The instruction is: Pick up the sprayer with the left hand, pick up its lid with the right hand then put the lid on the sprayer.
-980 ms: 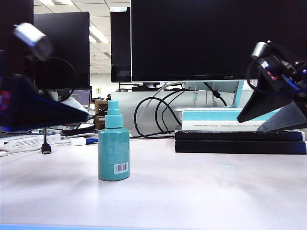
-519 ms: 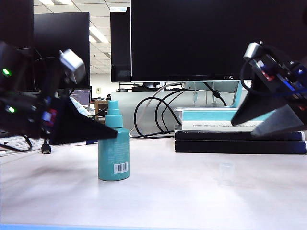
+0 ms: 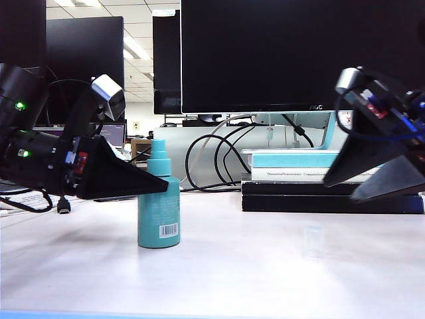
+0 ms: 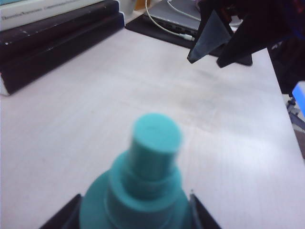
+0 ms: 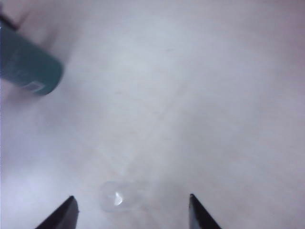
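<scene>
1. Two grippers showed in the exterior view: the left hand (image 3: 156, 186) at centre left, its fingers (image 4: 62, 218) flanking the sprayer (image 3: 159, 209), whether clamped tight I could not tell.
2. The right hand (image 3: 378, 186) hung at upper right, jaws apart and empty.
3. The lid (image 3: 313, 240) stood on the table (image 3: 252, 272), lower right.
</scene>
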